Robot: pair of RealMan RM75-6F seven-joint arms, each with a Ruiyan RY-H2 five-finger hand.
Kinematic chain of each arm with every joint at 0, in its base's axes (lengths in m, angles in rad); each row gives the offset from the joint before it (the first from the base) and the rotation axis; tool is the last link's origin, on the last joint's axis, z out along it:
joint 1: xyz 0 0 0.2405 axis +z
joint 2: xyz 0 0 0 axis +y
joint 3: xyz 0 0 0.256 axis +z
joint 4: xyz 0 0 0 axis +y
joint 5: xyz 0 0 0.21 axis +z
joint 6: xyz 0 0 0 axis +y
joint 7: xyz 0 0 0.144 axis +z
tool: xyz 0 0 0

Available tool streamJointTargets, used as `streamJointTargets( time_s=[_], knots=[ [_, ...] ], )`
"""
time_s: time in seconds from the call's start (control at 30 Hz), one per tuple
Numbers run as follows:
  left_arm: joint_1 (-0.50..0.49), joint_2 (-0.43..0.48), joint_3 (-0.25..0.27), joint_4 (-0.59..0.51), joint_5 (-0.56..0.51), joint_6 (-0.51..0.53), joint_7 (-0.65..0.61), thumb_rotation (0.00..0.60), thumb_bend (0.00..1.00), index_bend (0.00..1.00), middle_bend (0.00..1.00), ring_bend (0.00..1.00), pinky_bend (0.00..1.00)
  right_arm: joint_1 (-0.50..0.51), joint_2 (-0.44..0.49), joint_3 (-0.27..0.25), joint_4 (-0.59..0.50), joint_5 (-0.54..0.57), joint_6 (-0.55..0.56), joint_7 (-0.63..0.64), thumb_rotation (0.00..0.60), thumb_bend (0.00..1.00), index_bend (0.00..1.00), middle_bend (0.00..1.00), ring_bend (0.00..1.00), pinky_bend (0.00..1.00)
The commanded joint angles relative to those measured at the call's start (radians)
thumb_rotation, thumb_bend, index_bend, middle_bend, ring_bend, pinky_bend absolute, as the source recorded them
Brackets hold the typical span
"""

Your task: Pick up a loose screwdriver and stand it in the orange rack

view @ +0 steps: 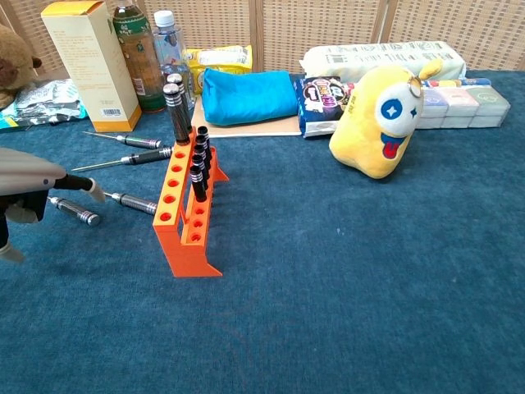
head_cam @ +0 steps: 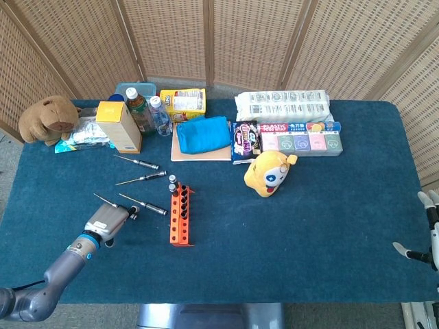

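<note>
The orange rack stands left of the table's middle with several black-handled screwdrivers upright in its far holes. Several loose screwdrivers lie to its left. The nearest loose screwdriver lies flat just beyond my left hand. That hand hovers over its handle, a dark finger stretched above the shaft, and it holds nothing. Another loose screwdriver lies closer to the rack. My right hand is held up near the table's far right edge, fingers spread.
Two more screwdrivers lie further back. A yellow box, bottles, a blue pouch, snack packs, a yellow plush and a brown plush fill the back of the blue table.
</note>
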Motion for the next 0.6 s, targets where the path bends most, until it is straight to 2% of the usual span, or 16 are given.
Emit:
streamJointTargets(
  time_s=[0.03, 0.23, 0.6],
  knots=[
    [0.017, -0.001, -0.006, 0.015, 0.025, 0.016, -0.021, 0.600, 0.19, 0.34, 1.00, 1.00, 1.00, 0.001, 0.000, 0.000, 0.000, 0.000, -0.001, -0.001, 0.600, 0.00, 0.00, 0.00, 0.00, 0.00],
    [0.037, -0.016, -0.013, 0.042, 0.064, 0.025, -0.042, 0.600, 0.22, 0.40, 1.00, 1.00, 1.00, 0.003, -0.001, -0.003, -0.003, -0.002, -0.007, 0.000, 0.600, 0.00, 0.00, 0.00, 0.00, 0.00],
    [0.065, -0.036, -0.028, 0.072, 0.128, 0.060, -0.057, 0.600, 0.31, 0.40, 1.00, 1.00, 1.00, 0.005, 0.000, -0.004, -0.003, -0.002, -0.012, 0.003, 0.600, 0.00, 0.00, 0.00, 0.00, 0.00]
  ],
)
